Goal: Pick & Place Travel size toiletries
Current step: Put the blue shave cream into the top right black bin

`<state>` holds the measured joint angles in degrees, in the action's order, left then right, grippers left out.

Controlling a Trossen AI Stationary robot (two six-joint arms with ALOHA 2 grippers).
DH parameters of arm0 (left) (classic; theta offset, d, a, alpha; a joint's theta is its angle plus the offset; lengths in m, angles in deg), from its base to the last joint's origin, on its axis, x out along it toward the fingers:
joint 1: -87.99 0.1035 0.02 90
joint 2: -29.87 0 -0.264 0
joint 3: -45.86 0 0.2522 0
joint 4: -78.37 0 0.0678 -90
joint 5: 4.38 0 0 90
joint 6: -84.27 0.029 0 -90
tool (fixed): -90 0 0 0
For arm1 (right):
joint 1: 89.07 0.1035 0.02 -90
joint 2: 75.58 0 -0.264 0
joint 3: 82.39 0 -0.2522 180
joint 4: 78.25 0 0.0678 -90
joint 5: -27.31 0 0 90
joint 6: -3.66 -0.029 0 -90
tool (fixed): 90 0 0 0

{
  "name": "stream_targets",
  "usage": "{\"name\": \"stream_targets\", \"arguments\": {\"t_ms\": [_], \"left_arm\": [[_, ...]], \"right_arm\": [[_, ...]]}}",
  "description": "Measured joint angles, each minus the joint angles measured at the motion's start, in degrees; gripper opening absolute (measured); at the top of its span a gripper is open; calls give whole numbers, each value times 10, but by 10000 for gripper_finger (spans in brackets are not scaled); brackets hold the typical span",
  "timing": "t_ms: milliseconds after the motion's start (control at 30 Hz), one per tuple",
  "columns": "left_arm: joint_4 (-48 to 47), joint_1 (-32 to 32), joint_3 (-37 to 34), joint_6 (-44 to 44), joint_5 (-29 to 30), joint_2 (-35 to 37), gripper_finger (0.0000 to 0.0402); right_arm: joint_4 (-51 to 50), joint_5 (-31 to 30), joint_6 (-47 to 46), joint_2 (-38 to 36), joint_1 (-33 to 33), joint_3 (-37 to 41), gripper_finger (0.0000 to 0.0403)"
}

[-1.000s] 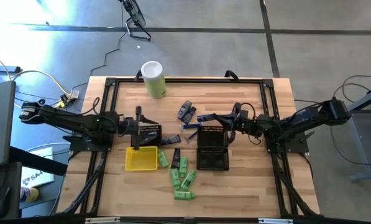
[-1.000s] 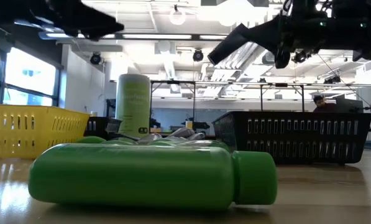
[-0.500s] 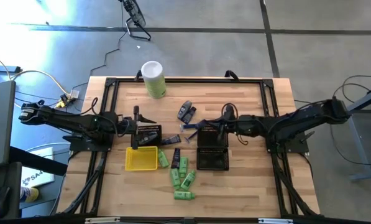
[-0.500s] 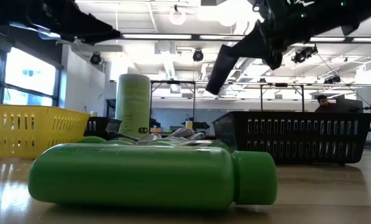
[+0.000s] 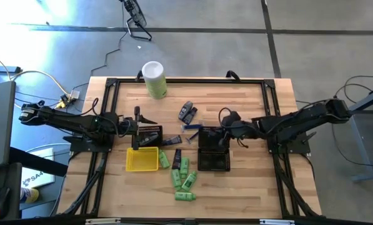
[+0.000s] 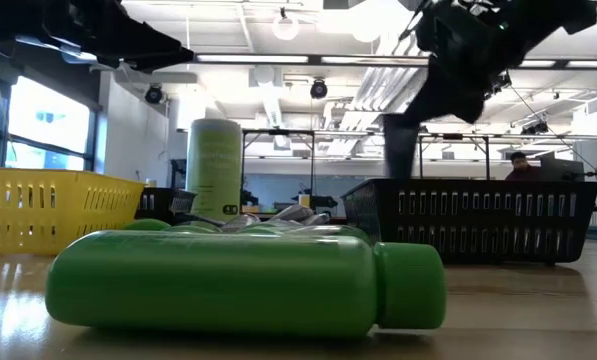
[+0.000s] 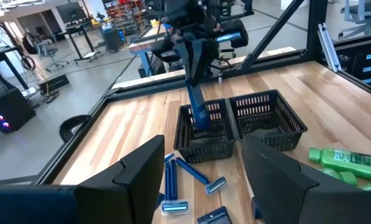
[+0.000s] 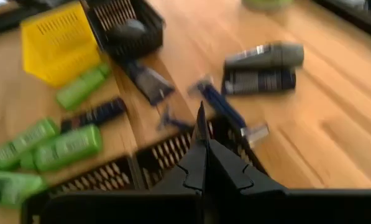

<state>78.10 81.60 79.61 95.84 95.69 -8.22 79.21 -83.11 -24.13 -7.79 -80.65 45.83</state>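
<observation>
Directly beneath the right gripper (image 5: 218, 134) in the high view: a black mesh basket (image 5: 213, 149); green bottles (image 5: 182, 175) lie off its left side. Left wrist view: the gripper pinches a blue tube (image 7: 197, 107) hanging into the basket. Left gripper (image 5: 138, 127) stands half spread, empty, over the small black basket (image 5: 150, 134).

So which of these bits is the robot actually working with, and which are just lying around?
In the job: green bottles, dark tubes, blue razors, one tube in the right tool, black mesh basket beneath it.
Just lying about: tall canister with white lid, floor cable.
</observation>
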Motion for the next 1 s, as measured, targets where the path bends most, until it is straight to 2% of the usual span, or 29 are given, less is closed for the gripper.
{"name": "stream_targets", "arguments": {"t_ms": [300,400,567,800,1000], "left_arm": [[0,0,0,-2,1,0,210],[0,0,0,-2,1,0,210],[0,0,0,-2,1,0,210],[1,0,0,-2,1,0,210],[0,0,0,-7,-1,0,210]], "right_arm": [[-72,37,-56,0,1,0,3],[-53,12,-50,0,1,0,3],[12,3,-21,7,0,0,3],[85,-101,-54,47,33,26,3],[112,-157,-144,56,68,62,3]]}}
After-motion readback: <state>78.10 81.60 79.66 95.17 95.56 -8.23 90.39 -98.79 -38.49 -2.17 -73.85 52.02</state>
